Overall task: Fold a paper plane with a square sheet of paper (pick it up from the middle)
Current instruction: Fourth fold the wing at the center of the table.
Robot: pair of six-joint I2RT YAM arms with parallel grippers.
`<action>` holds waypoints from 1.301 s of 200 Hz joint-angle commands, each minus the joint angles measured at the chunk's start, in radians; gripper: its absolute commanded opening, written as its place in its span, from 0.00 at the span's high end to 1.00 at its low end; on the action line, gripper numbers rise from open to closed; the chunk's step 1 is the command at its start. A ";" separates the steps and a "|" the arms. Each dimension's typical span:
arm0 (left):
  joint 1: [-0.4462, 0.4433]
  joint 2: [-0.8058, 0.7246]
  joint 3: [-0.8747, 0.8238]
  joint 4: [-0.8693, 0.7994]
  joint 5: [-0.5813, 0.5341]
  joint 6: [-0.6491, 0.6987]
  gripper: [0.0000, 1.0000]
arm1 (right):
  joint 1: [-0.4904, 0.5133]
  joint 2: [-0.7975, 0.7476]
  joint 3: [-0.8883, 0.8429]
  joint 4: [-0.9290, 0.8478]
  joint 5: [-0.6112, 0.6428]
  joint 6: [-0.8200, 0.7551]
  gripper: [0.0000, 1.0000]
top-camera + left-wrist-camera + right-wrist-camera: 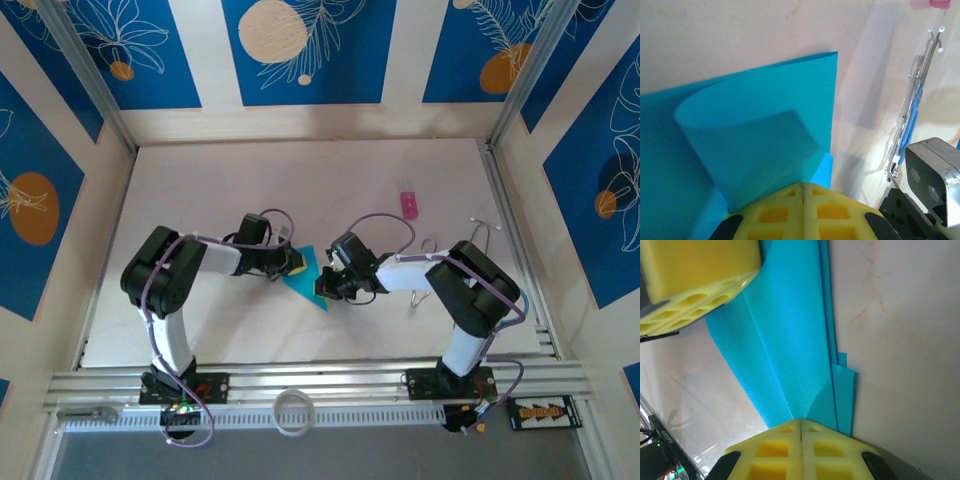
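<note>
The left gripper [802, 194] is clamping its yellow honeycomb pads fully together on a cyan-blue sheet of thin paper [765, 125], already creased into a pointed shape. From that grip one flap is curling upward in a soft bow, its straight outer edge standing clear of the pale desk [250, 180]. The right gripper [800, 429] is likewise pinching shut on the same sheet from the opposite side, biting where several folded layers are stacking with their long edges running nearly parallel. A centre crease is running away from its pads toward the left gripper's pads.

From above, the two grippers are facing each other closely over the desk's middle, with the paper between them and its tip pointing toward the near edge. Open desk is lying on all sides of the paper, widest toward the back wall. A small pink object [409, 204] is sitting well apart to the right rear, and thin metal wire pieces [482, 228] are lying near the right edge, beside the right arm. An aluminium rail [320, 380] is bounding the near edge, with a white ring [292, 412] just beyond it, and blue leaf-patterned wall panels [300, 50] are closing in the other three sides.
</note>
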 commanded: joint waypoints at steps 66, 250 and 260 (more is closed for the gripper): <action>0.148 0.079 0.142 -0.194 -0.170 0.122 0.96 | -0.003 0.033 -0.054 -0.198 0.023 -0.024 1.00; -0.043 -0.070 0.120 -0.196 -0.083 0.137 0.90 | -0.009 0.022 -0.017 -0.202 0.002 -0.045 1.00; -0.041 -0.064 0.098 -0.181 -0.094 0.133 0.90 | -0.010 0.017 -0.015 -0.203 0.000 -0.044 1.00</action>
